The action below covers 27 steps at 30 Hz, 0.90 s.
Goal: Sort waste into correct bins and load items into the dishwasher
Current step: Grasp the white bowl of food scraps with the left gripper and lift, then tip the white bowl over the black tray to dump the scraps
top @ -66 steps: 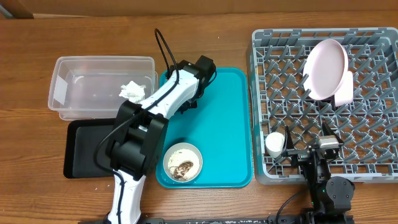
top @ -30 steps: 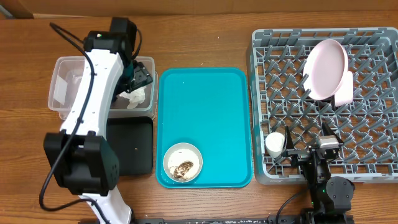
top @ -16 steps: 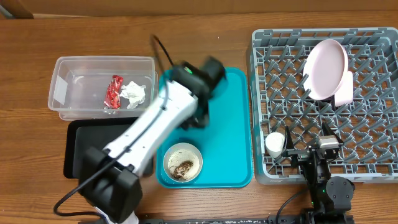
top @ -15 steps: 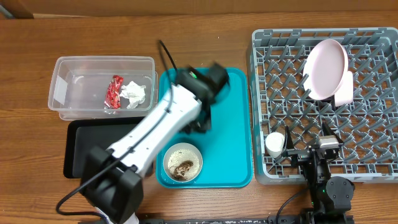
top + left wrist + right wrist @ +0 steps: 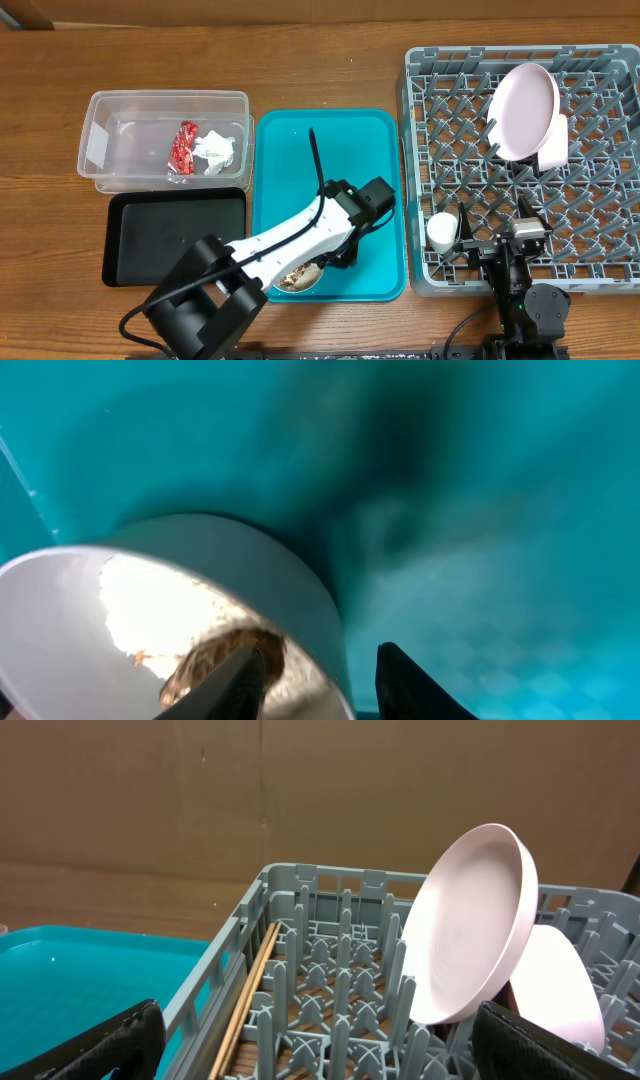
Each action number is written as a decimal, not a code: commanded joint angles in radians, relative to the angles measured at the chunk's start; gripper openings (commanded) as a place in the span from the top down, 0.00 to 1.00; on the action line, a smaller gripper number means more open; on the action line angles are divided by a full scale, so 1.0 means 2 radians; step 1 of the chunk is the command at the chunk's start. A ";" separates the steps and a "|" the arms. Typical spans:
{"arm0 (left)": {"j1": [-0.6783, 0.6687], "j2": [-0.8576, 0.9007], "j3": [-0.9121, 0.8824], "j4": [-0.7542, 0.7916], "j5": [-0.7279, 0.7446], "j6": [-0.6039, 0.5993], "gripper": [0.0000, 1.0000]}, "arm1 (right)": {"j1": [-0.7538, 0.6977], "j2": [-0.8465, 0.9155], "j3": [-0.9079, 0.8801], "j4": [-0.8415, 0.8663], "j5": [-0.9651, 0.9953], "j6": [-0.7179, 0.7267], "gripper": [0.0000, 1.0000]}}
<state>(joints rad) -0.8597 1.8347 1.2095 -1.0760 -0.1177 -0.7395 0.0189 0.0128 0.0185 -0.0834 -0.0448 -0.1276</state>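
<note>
Overhead, left arm (image 5: pixel 300 232) now at white bowl (image 5: pixel 283 285), jaws straddling rim

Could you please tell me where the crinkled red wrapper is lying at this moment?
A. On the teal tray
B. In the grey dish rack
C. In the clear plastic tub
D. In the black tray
C: the overhead view shows the red wrapper inside the clear plastic tub, right beside the white tissue.

one white bowl (image 5: pixel 70 630), one pink bowl (image 5: pixel 552 150), one plate (image 5: pixel 525 110), one cup (image 5: pixel 441 231)
</note>
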 commanded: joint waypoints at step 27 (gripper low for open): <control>0.062 -0.052 0.021 0.017 0.020 0.046 0.96 | -0.004 -0.005 -0.005 0.002 0.000 0.004 0.00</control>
<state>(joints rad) -0.7933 1.8175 1.2175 -1.0393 -0.1673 -0.6701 0.0193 0.0128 0.0185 -0.0830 -0.0448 -0.1272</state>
